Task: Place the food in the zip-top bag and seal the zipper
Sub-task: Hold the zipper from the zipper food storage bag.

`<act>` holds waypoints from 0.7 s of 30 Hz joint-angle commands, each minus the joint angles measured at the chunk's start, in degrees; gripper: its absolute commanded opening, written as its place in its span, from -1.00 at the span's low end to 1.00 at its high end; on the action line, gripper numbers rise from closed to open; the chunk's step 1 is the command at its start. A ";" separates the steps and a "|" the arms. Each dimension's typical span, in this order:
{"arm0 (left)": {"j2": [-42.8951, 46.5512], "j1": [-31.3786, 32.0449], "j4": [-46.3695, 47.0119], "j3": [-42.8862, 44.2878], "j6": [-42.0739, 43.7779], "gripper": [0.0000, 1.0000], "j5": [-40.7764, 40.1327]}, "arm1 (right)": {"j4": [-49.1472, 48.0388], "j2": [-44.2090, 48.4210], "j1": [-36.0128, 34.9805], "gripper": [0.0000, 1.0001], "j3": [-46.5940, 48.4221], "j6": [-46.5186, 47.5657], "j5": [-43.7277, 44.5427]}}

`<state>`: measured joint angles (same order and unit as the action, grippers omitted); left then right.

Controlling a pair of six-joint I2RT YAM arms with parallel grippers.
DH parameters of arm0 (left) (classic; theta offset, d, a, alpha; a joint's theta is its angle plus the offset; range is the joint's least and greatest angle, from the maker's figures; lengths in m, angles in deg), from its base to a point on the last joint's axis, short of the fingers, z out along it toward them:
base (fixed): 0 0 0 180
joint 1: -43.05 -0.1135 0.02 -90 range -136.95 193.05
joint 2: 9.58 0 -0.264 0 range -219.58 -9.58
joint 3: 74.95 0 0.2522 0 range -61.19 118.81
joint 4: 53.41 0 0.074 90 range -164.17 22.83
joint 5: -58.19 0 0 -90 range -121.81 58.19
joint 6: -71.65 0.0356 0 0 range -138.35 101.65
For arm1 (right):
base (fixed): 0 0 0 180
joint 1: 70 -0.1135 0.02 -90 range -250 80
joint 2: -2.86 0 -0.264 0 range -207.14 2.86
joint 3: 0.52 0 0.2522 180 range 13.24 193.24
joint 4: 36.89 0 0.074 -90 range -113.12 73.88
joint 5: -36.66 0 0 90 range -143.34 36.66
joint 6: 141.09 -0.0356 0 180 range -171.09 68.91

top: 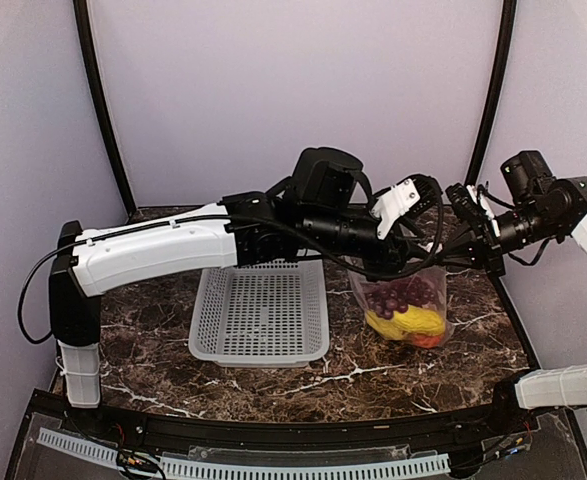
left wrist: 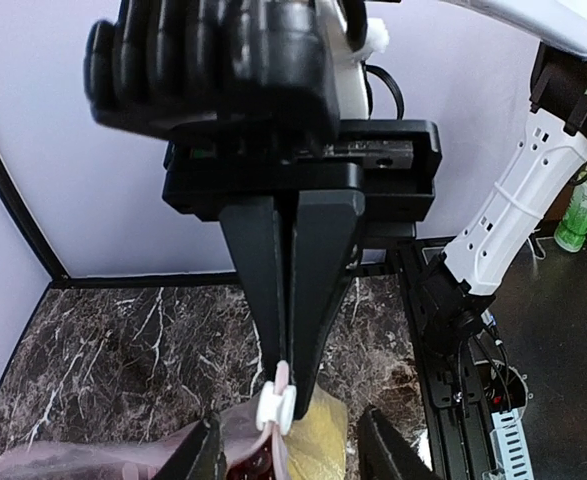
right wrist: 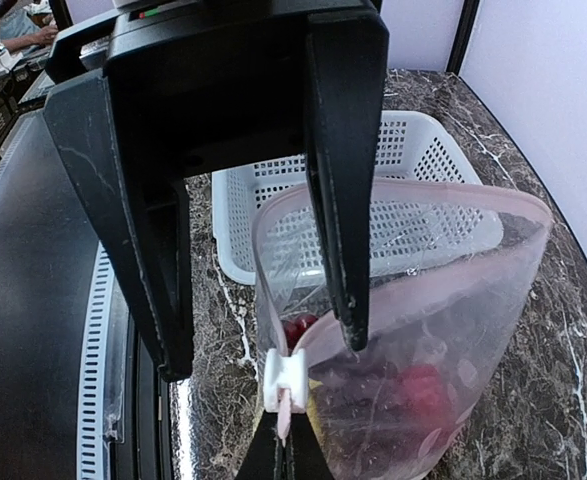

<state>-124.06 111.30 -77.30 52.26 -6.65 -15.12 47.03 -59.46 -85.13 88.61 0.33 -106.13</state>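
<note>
The zip-top bag [top: 410,305] stands on the marble table, right of centre, with food inside: dark red grapes [top: 401,296] over a yellow piece [top: 409,322]. Its pink-rimmed mouth [right wrist: 403,190] gapes open. My right gripper [right wrist: 288,455] is shut on the end tab of the zipper [right wrist: 285,412], just past the white slider [right wrist: 286,380]. My left gripper [left wrist: 293,445] is open. Its fingers [right wrist: 153,280] straddle the slider [left wrist: 276,403] and that corner of the bag, one outside and one over the mouth. Grapes [right wrist: 298,328] and a red piece [right wrist: 423,390] show through the plastic.
A grey-white perforated basket [top: 261,310] sits on the table just left of the bag, under the left arm. Purple walls enclose the back and sides. A black rail runs along the near edge.
</note>
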 commanded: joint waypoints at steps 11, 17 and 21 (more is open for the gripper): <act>-2.48 0.13 -3.95 5.27 1.74 -0.42 5.28 | 1.56 1.71 -1.21 -1.00 2.50 0.80 -0.95; -2.77 0.13 -4.55 5.76 1.42 -0.68 4.25 | 1.74 1.96 -1.21 -1.00 2.74 0.79 -0.91; -2.84 0.13 -5.01 5.82 1.79 -0.74 3.18 | 1.66 2.44 -1.30 -1.00 2.85 0.66 -1.14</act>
<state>-126.59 111.25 -79.75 56.85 -5.42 -11.49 49.36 -58.52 -85.85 89.34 0.75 -105.15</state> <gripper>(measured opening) 0.139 0.004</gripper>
